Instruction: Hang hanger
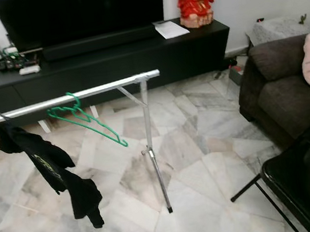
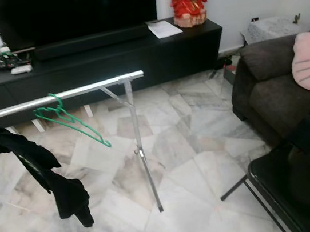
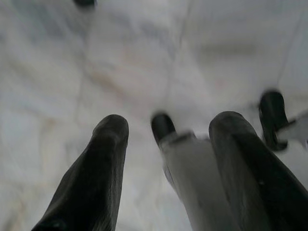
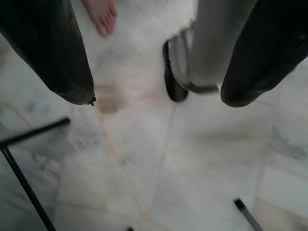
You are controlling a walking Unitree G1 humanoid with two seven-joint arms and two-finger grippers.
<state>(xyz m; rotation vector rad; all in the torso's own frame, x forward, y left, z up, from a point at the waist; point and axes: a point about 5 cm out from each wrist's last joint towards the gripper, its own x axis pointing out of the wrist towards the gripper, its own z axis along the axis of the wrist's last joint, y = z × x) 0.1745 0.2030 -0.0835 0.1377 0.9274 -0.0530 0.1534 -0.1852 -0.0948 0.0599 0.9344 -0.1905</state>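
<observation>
Thin green plastic hanger (image 1: 86,121) already hooked, tilted, on silver metal rail (image 1: 71,97). Probably light, springy, slippery; best pinched near hook. Left claw (image 3: 168,139) and right claw (image 4: 159,91) spread wide, empty, over marble floor (image 4: 159,163).

The rail (image 1: 66,98) runs off the picture's left edge, its far end unseen. The black chair (image 1: 303,187) is cut at the lower right corner. Both wrist views are blurred; a bare foot (image 4: 100,15) is cropped.
</observation>
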